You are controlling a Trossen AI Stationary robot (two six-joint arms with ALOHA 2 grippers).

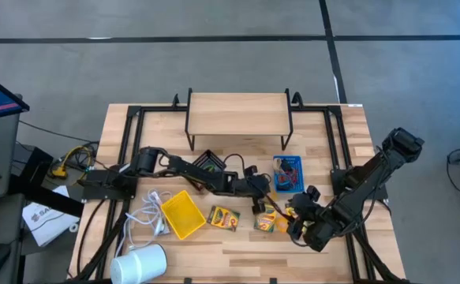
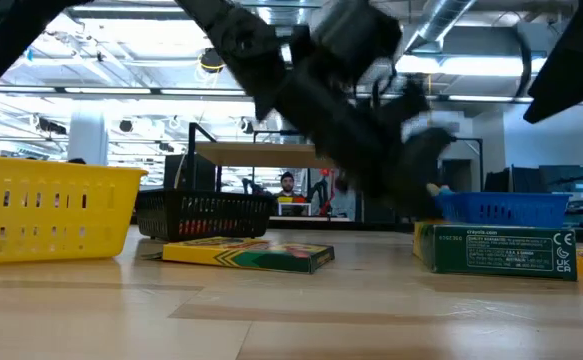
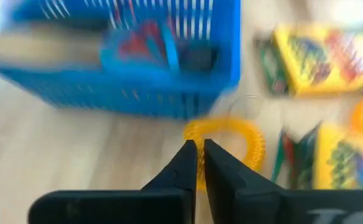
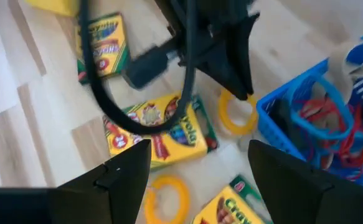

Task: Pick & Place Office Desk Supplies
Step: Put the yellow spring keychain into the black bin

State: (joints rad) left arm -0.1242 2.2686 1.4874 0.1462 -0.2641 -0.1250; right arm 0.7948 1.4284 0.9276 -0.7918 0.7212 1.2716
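My left gripper (image 3: 197, 149) is shut on a yellow rubber-band ring (image 3: 231, 140) lying just in front of the blue bin (image 3: 137, 62). That bin (image 4: 318, 130) holds red and blue bands. The right wrist view shows the left gripper (image 4: 242, 93) coming down onto the ring (image 4: 237, 115). My right gripper (image 4: 197, 163) hangs open above a crayon box (image 4: 156, 127) and a second yellow ring (image 4: 169, 196), touching nothing. Other crayon boxes (image 1: 224, 217) (image 4: 100, 46) lie flat on the table. The yellow bin (image 1: 182, 214) and black bin (image 1: 208, 162) stand further left. My left gripper pinches the yellow ring's rim (image 3: 193, 132) between its two fingertips, on the side away from the crayon boxes. The fingers slant down from the table's left. The rest of the ring appears to lie on the table beside the blue bin's wall.
A wooden shelf (image 1: 237, 114) stands at the table's far side. A white coiled cable (image 1: 151, 209) and a white cylinder (image 1: 139, 264) lie at the near left. The low view shows two crayon boxes (image 2: 246, 253) (image 2: 496, 248) and a person far behind.
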